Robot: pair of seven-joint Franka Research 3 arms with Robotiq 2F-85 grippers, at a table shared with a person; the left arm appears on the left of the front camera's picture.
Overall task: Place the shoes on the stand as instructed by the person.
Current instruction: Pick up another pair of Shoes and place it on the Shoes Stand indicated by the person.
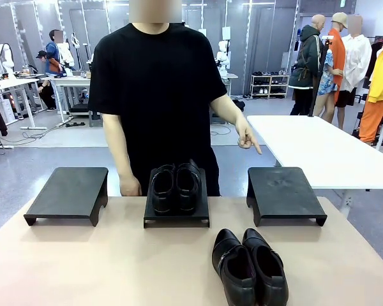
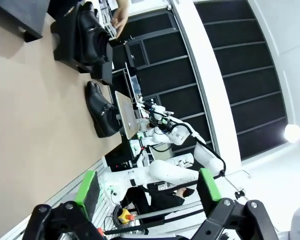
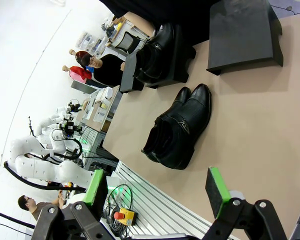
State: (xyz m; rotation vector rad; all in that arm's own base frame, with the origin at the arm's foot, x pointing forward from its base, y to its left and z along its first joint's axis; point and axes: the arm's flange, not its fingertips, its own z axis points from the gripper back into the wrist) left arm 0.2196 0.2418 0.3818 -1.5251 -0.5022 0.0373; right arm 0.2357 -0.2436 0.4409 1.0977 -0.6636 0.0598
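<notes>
Shoes [image 1: 249, 268]: one pair is sitting on the table [image 1: 83, 268], near us — not yet placed.
Person's hand [image 1: 247, 137]: pointing toward the right stand [image 1: 284, 191] — we are reading that as the target.
Jaws: both are gaping wide, empty.

Person [image 1: 156, 95]: blk short-slv tee.

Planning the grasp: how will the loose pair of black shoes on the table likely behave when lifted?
The loose pair looks glossy, so it may slip in a grip. Two separate shoes side by side, they will probably part unless pinched together. Its uppers stand unsupported, so probably stiff.
</notes>
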